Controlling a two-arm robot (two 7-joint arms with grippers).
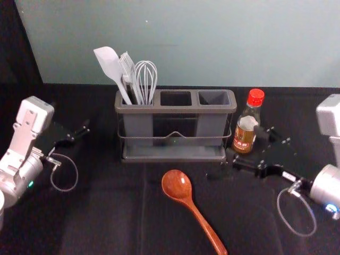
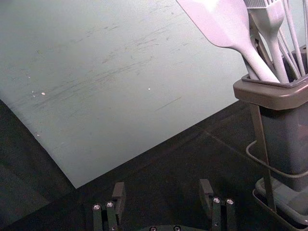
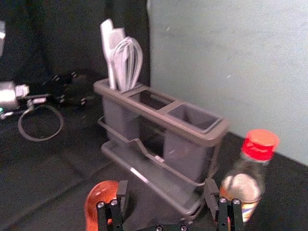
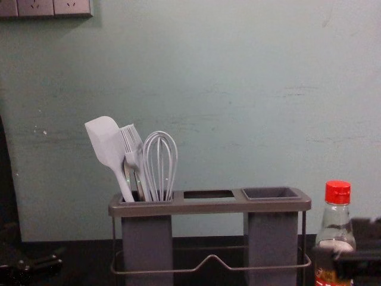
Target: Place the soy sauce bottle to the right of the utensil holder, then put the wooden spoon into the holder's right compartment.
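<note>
The glass soy sauce bottle with a red cap and amber label (image 1: 245, 134) is standing upright at three o'clock from the grey-brown framed plastic utensil holder (image 1: 176, 110), close beside it; whether the two are touching, I cannot tell. Placing the bottle therefore looks done, or all but done. The spoon part is waiting: the glossy reddish-brown wooden spoon (image 1: 177, 183) is lying on the black cloth-covered surface (image 1: 106, 212), its bowl at six o'clock from the holder and its handle pointing towards five. The holder's grey right compartment (image 1: 212, 125) is standing empty, while the left compartment (image 1: 138, 125) is holding a pale spatula (image 4: 105, 142), a pale brush (image 4: 134, 156) and a whisk (image 4: 159, 149).

The right gripper (image 3: 166, 185) is hovering at about four o'clock from the holder, beside the bottle. Its jaws are standing wide apart and gripping nothing; the bottle is showing just outside one finger in the right wrist view. The left gripper (image 2: 162, 185) is idling at nine o'clock from the holder, its jaws also wide apart and empty.

Next, the right arm is probably needing to clear the bottle carefully, since a finger could be nudging it over, before reaching towards seven o'clock for the spoon handle.
</note>
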